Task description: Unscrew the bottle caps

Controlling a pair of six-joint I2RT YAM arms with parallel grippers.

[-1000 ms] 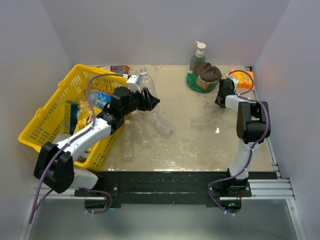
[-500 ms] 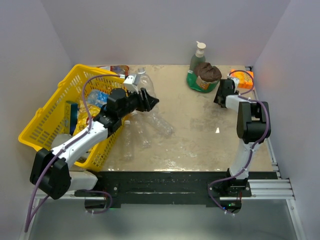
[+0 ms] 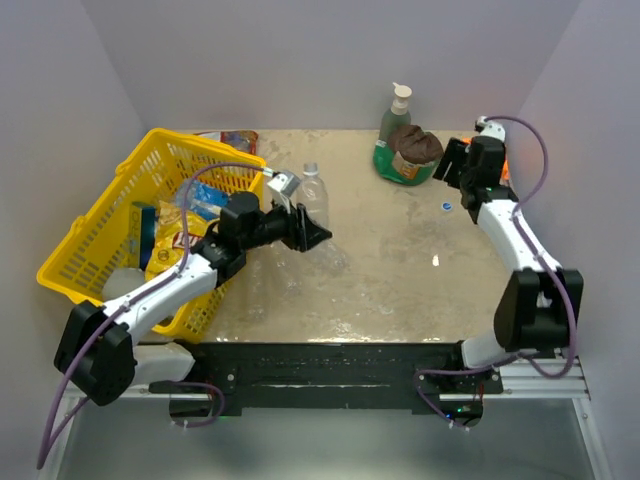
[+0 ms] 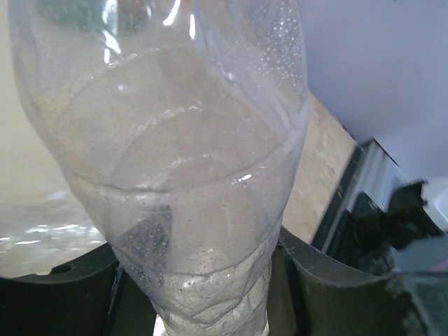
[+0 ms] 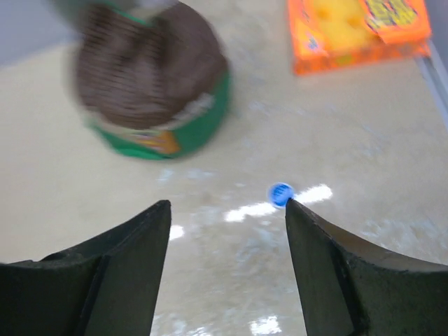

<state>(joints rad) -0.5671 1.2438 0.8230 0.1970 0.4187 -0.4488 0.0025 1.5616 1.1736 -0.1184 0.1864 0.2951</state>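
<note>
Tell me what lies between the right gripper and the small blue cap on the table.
Only bare beige table, in the right wrist view: the small round blue plastic cap lies just beyond the open right gripper.

White arm links [image 3: 160, 290], black joints [image 3: 540, 300], looping purple cables [image 3: 545, 150], black wedge-shaped fingers [image 5: 329, 266] on the right hand [image 5: 227, 206]

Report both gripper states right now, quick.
Left gripper: closed on a clear bottle.
Right gripper: open, holding nothing; a blue cap lies loose just ahead of it.
</note>
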